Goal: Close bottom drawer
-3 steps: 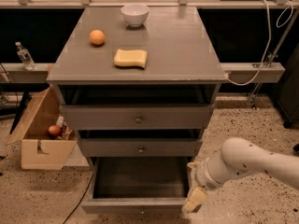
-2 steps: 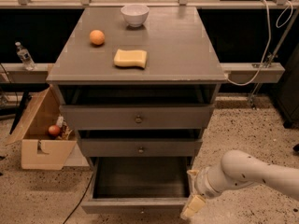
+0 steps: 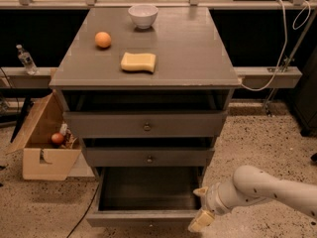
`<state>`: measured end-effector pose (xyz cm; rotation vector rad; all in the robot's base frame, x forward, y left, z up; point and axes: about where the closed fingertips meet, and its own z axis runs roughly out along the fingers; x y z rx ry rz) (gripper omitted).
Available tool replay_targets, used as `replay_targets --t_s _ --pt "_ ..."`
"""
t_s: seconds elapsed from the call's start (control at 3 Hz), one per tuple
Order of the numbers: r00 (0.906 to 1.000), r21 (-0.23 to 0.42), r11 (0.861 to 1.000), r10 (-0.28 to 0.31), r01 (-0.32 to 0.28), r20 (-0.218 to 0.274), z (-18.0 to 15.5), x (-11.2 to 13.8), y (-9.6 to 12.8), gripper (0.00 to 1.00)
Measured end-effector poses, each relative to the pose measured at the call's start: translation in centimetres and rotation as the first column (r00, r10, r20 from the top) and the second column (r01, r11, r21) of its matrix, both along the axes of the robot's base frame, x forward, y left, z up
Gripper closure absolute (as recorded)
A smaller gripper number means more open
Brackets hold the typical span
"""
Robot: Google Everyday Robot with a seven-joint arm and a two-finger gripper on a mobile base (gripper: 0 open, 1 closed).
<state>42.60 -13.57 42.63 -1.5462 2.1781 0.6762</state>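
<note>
bottle [image 3: 25,58]: stood on the ledge at far left, well apart from the cabinet. Not in play.
cardboard box [image 3: 37,155]: sat on the floor just beside the cabinet's left side, flap up, one round reddish item inside. Clear of the drawer's travel.
worktop [image 3: 193,53]: carried an orange [image 3: 103,39], a yellow sponge [image 3: 138,62] and a white bowl [image 3: 143,15], all set back from the front edge. My guess is a push low down wouldn't disturb them.
top drawer [image 3: 146,124]: slightly ajar, with a dark gap above its front.
middle drawer [image 3: 148,157]: also out a little, less than the one below.
bottom drawer [image 3: 143,217]: pulled far out at floor level, dark inside, nothing seen in it. Its front panel sat near the lower edge of the view, knob visible. Task not done.
hand [image 3: 200,207]: low, at the drawer's right front corner, fingers apart and gripping nothing. One finger was by the corner and the other just ahead of the panel's right end. Couldn't tell whether either touched. It looked placed to shove the panel, not to grab the knob.
arm [image 3: 272,187]: came in from lower right, staying outside the drawer.
risk: an off-centre push at one corner could skew the drawer.
next: press the panel straight back towards the cabinet.
</note>
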Motion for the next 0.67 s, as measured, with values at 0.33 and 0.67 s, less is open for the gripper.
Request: replay_targets --t_s 0.33,0.67 --pt "0.9996 0.103 0.994 0.028 -0.027 -0.009 -8.3 0.1 0.8 0.49" --pt "0.9974 0.176 0.984 0.048 -0.037 -0.054 -14.6 -1.4 2.4 0.72"
